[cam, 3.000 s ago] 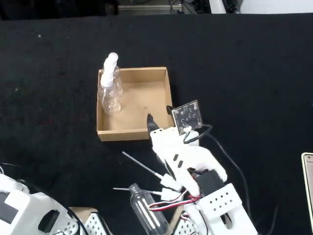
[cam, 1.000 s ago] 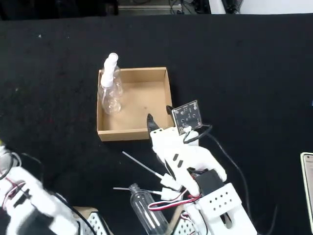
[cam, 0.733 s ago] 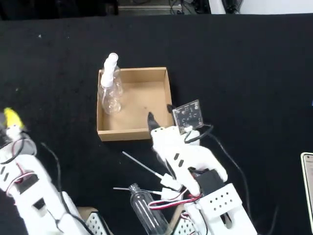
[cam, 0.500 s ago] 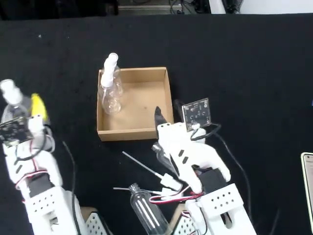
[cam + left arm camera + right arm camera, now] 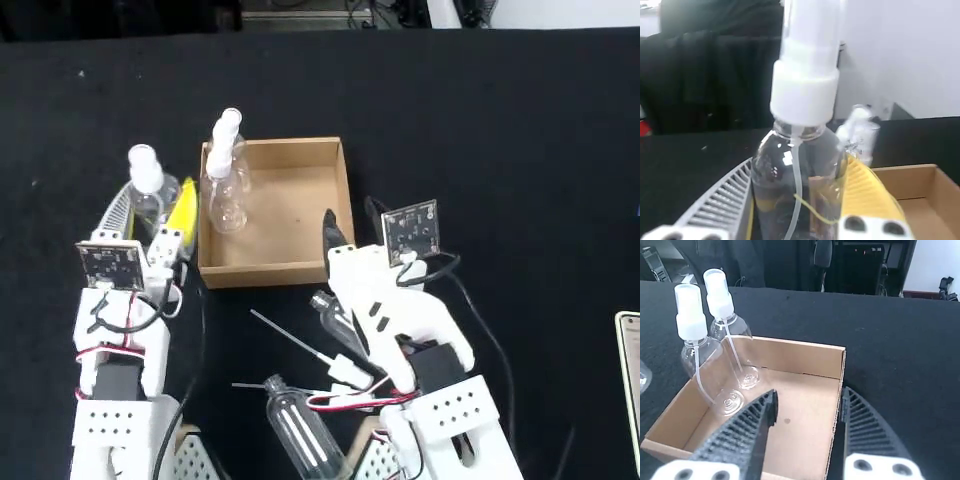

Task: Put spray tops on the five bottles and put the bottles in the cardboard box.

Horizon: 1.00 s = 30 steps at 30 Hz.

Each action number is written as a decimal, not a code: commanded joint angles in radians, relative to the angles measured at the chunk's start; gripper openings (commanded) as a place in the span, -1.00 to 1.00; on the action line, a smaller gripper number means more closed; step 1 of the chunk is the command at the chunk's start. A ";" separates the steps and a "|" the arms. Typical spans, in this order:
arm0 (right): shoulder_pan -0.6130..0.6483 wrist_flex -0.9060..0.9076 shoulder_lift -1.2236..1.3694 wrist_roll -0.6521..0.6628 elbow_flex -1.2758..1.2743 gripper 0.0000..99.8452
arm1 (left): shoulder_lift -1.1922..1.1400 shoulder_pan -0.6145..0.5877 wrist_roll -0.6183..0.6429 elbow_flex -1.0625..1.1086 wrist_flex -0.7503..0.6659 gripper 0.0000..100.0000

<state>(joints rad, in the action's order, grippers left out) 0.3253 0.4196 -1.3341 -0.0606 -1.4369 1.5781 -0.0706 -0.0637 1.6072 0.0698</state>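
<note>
- High view: we see the left gripper (image 5: 160,200) pinching the held bottle (image 5: 147,172), which is capped and upright, just outside the left wall of the box (image 5: 260,271). A capped pair (image 5: 227,190) stands close together in the box's back-left corner. The right gripper (image 5: 350,212) hangs over the right wall with its fingers spread, holding nothing. Two bare bottles (image 5: 298,425) and two loose tops (image 5: 347,372) lie on the table (image 5: 520,150) by that arm.
- Left wrist view: the held bottle (image 5: 800,170) sits between the grey and yellow fingers (image 5: 867,195), gripped at the body, with its top seated on the neck. The box (image 5: 922,187) lies beyond the yellow finger.
- Right wrist view: the box floor (image 5: 805,405) in front of the pair (image 5: 730,330) is free.
- Our judgement: the step in hand is boxing the third bottle. We should raise its base above the wall and carry it in beside the pair without knocking them. We should set it flat and only then release, and the right gripper is best kept off that path.
</note>
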 commanded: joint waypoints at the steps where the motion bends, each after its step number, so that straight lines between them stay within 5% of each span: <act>1: -0.018 -0.029 -0.027 0.009 0.016 -0.63 | -0.008 0.061 0.000 -0.004 -0.087 -0.75; 30: -0.015 -0.028 -0.033 0.008 0.016 -0.63 | -0.485 0.191 0.009 -0.021 -0.388 -0.75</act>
<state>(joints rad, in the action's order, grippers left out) 0.3253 0.4181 -1.3341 -0.0606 -1.4369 1.1285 0.1151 -0.0637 1.6241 -0.2647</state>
